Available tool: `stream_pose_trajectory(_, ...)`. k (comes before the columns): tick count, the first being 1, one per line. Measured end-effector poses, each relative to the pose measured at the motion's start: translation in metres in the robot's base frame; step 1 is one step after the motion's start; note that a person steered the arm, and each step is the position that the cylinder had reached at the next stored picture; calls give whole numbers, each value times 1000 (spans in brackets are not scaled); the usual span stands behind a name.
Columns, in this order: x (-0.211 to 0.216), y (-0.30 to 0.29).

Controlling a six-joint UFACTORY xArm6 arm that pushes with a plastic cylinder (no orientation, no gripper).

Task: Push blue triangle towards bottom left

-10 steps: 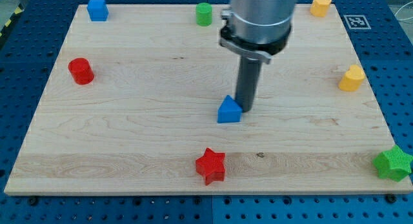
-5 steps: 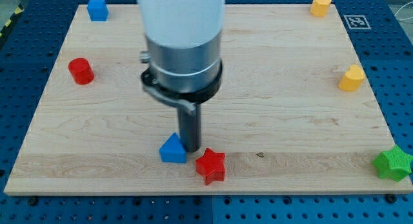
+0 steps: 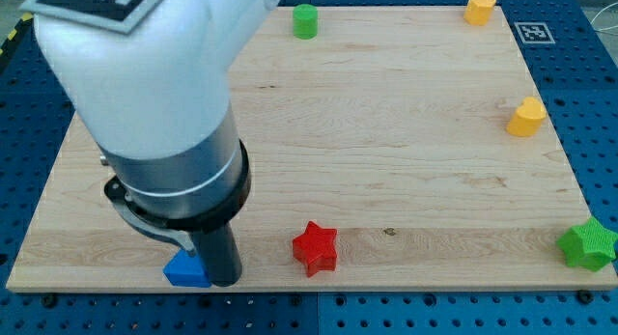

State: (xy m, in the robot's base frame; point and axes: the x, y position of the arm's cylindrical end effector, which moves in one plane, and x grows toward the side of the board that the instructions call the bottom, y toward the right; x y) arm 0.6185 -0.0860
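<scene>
The blue triangle (image 3: 186,270) lies at the board's bottom edge, left of centre, partly hidden by the arm. My tip (image 3: 225,280) stands right against its right side. The dark rod rises from there into the big grey and white arm body, which covers the board's upper left.
A red star (image 3: 315,247) lies to the right of my tip near the bottom edge. A green cylinder (image 3: 305,20) and a yellow block (image 3: 479,7) sit at the top. Another yellow block (image 3: 526,117) is at the right edge, a green star (image 3: 586,244) at bottom right.
My tip has pushed the blue triangle from the board's middle down and left to the bottom edge, passing the red star. The arm now hides the red cylinder and blue cube.
</scene>
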Motion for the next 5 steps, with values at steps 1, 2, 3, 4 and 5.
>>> stream_pose_trajectory(1,0,-2)
stream_pose_trajectory(2,0,-31)
stream_pose_trajectory(3,0,-61)
stream_pose_trajectory(4,0,-73)
stream_pose_trajectory(5,0,-79)
